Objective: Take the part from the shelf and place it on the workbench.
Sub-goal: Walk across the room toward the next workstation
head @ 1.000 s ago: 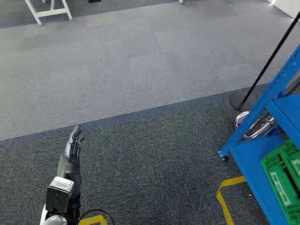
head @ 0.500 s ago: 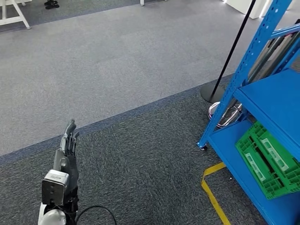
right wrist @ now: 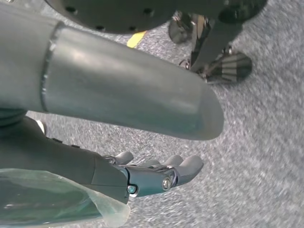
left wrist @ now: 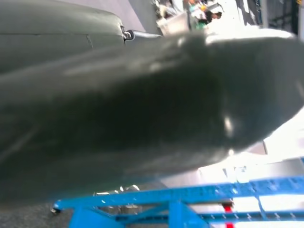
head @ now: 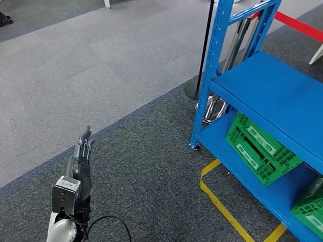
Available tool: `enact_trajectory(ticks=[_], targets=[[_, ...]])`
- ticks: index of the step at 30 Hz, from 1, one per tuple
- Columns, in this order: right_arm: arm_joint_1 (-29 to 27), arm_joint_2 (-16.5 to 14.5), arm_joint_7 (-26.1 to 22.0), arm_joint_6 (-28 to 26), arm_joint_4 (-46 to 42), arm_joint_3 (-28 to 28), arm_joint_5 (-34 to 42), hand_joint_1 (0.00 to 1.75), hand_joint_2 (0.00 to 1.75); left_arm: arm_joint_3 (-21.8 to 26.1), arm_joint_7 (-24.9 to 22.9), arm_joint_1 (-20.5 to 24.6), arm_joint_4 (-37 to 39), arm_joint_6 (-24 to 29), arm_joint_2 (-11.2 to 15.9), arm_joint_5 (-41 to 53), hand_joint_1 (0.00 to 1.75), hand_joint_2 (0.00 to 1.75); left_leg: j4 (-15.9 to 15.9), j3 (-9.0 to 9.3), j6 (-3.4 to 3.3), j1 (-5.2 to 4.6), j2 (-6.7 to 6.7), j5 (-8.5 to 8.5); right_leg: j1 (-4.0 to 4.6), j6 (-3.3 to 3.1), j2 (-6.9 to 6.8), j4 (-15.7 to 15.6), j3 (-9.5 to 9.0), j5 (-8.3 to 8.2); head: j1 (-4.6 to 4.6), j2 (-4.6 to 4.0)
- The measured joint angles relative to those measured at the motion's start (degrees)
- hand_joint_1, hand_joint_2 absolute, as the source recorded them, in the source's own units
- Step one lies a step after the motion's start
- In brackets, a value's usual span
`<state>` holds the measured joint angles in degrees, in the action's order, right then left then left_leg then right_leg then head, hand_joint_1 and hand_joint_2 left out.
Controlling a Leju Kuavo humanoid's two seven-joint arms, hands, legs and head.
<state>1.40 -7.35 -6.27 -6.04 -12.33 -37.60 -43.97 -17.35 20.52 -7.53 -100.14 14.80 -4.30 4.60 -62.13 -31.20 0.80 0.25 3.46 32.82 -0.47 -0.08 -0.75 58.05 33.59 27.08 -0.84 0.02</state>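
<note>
A blue metal shelf stands at the right in the head view; its frame also shows blurred in the left wrist view. The middle board is bare. On the bottom board lie a green slotted crate and a second green crate at the picture's edge. I cannot tell which item is the part. My left hand hangs low at the left over the carpet, fingers straight and apart, holding nothing. My right hand hangs above the carpet with its fingers stretched out and nothing in them.
A black pole on a round base stands just behind the shelf's near post, with shiny chrome tubing on the floor beside it. Red barrier tape runs behind the shelf. Yellow floor tape marks the carpet in front of it.
The whole view has swung to the right: the shelf has come from the right edge toward the middle and looks nearer. My left hand stays hanging, fingers straight.
</note>
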Motion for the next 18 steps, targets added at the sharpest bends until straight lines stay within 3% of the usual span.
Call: enact_trajectory(ticks=[2,3,4,6,8,10,12,13,15,16,18], targets=[[0.21,-0.01,-0.17,0.25,-0.03,-0.36,0.20,0.00,0.00,0.26,-0.07,-0.07,0.26,-0.03,-0.02,-0.06,0.00,0.00,-7.61,-3.59,0.02,0.05,-2.40,3.33,0.12,-0.39,1.50,0.01,0.00,-0.02,0.14,0.00],[0.28,-0.02,-0.20,0.35,-0.04,-0.46,0.25,0.00,0.00,0.37,-0.10,-0.11,0.43,-0.04,-0.02,-0.08,0.00,0.00,-10.49,-5.13,-0.09,0.04,-2.81,3.98,0.22,-0.48,2.37,0.02,-0.03,-0.02,0.17,0.00],[0.28,-0.02,-0.21,0.43,-0.04,-0.55,0.28,0.00,0.00,0.45,-0.11,-0.13,0.59,-0.05,-0.02,-0.09,0.00,0.00,-11.60,-5.94,-0.29,0.01,-3.01,3.56,0.32,-0.53,3.25,0.02,-0.10,-0.01,0.18,0.00],[0.23,-0.02,-0.15,0.51,-0.04,-0.66,0.29,0.00,0.00,0.48,-0.11,-0.11,0.78,-0.12,-0.05,-0.09,0.00,0.00,-7.59,-4.79,-0.94,-0.11,-3.81,-0.29,0.44,-0.53,4.97,0.04,-0.33,0.00,0.18,0.00],[0.23,-0.13,0.25,0.58,-0.03,-0.84,0.31,0.00,0.00,0.52,-0.11,-0.09,0.84,-0.27,-0.10,-0.08,0.00,0.00,-0.47,-2.21,-1.64,-0.20,-6.56,-4.26,0.41,-0.43,6.52,0.10,-0.35,-0.03,0.15,0.00],[0.33,-0.36,0.88,0.62,-0.03,-1.03,0.38,0.00,0.00,0.67,-0.11,-0.07,0.90,-0.41,-0.14,-0.03,0.00,0.00,3.34,-0.85,-1.91,-0.26,-8.39,-5.17,0.23,0.06,7.86,0.16,0.19,-0.24,0.23,0.00],[0.21,-0.57,1.17,0.56,-0.04,-1.25,0.40,0.00,0.00,0.84,-0.11,-0.09,0.97,-0.44,-0.27,0.02,0.00,0.00,4.32,-0.52,-1.98,-0.26,-7.56,-5.01,0.03,0.81,9.05,0.03,0.84,-0.53,0.34,0.00],[0.04,-0.63,1.16,0.49,-0.04,-1.39,0.36,0.00,0.00,0.90,-0.11,-0.13,1.00,-0.43,-0.40,0.04,0.00,0.00,4.73,-0.34,-2.12,-0.21,-6.86,-5.21,0.06,1.08,8.57,0.25,1.17,-0.36,0.32,0.00],[-0.15,-0.77,1.10,0.29,-0.04,-1.70,0.20,0.00,0.00,1.03,-0.11,-0.41,1.03,-0.35,-0.74,0.03,0.00,0.00,5.62,0.06,-2.52,-0.07,-5.26,-5.63,0.30,1.46,5.51,3.41,2.93,1.66,0.13,0.00],[-0.14,-0.83,1.12,0.22,-0.04,-1.80,0.06,0.00,0.00,1.13,-0.11,-0.75,1.07,-0.29,-0.84,0.03,0.00,0.00,5.75,0.15,-2.66,-0.15,-4.34,-5.69,0.35,1.60,3.46,6.75,4.49,3.45,0.06,0.00],[-0.05,-0.93,1.54,0.19,-0.04,-1.87,-0.44,0.00,0.00,1.29,-0.11,-1.60,1.16,-0.14,-0.93,0.03,0.00,0.00,5.76,0.13,-2.77,-0.25,-2.41,-5.64,0.19,2.04,1.55,13.87,7.93,6.44,0.00,0.00]])
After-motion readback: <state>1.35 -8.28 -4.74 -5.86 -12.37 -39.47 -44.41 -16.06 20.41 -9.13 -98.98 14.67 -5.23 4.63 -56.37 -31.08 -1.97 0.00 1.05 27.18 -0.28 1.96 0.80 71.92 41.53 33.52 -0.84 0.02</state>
